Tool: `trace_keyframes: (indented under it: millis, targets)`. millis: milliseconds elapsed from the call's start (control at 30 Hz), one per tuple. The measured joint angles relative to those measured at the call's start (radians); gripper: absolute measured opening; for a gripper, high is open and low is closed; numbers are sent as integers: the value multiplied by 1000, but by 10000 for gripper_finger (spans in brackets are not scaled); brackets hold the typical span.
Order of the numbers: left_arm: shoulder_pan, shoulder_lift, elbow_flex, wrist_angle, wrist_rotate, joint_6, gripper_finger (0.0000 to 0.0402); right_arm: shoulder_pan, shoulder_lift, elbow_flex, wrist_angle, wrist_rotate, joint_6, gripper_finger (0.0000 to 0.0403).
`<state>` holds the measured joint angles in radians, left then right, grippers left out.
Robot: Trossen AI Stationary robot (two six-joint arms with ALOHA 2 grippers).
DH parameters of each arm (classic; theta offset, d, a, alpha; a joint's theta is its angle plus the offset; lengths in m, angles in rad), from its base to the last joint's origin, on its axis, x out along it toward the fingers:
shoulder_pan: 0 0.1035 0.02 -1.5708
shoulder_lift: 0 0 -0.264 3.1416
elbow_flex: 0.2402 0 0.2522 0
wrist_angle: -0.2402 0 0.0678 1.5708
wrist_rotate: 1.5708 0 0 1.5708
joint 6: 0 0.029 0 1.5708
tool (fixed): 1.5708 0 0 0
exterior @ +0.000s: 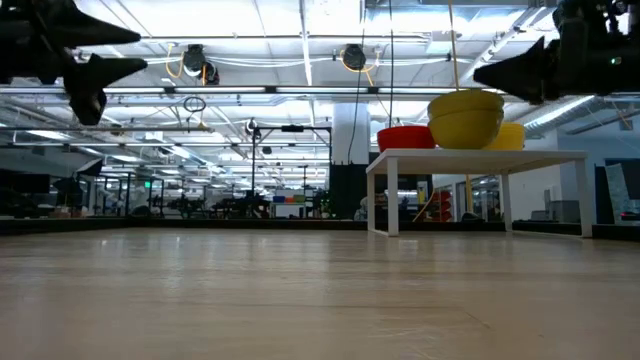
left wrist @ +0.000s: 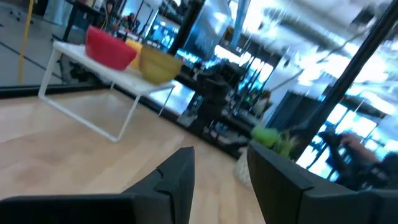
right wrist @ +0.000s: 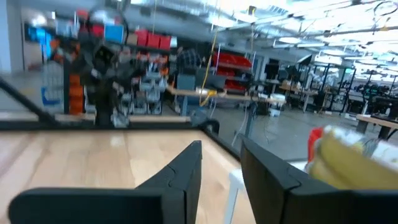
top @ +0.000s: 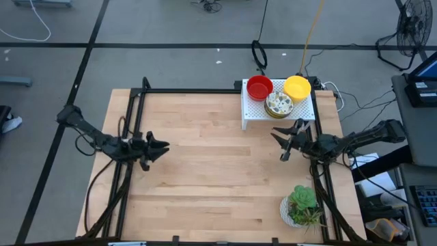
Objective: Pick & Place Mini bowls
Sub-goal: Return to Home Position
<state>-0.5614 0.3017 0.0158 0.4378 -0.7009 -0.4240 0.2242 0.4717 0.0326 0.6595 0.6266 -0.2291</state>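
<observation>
We see the mini bowls gathered on a white perforated metal rack (top: 254,116) at the far right of the pale wooden table (top: 205,178). A plain red round bowl (top: 259,87) and a plain yellow round bowl (top: 297,87) sit side by side along the rack's back edge. A stack of whitish speckled bowls (top: 278,104) sits just in front, between them.

The right gripper (top: 278,145) hangs above the table just in front of the rack, apart from it. Its fingers (right wrist: 186,165) are parted by a narrow gap and hold nothing. A white pot with a green plant (top: 302,203) stands near the table's front right corner.

The left gripper (top: 162,146) hovers over the left side of the table, well apart from the bowls. Its fingers (left wrist: 177,171) are spread and empty.
</observation>
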Motion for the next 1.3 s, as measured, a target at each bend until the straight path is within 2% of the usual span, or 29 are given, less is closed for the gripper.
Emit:
trace_keyframes:
  millis: [200,467,933,1133,1300]
  targets:
    - [56,-106,0,1,0,-1,150,-1,-138,0,0,0,0,102]
    - [208,-187,0,0,-1,0,150,-18,-238,0,-2,0,0,102]
    - [436,-287,0,0,-7,0,150,-160,-393,-1,-6,0,0,102]
    - [494,-297,0,-1,-7,0,150,-222,-471,-1,-3,1,0,102]
    - [525,-297,0,0,-7,-1,150,-279,-469,-1,5,1,0,102]
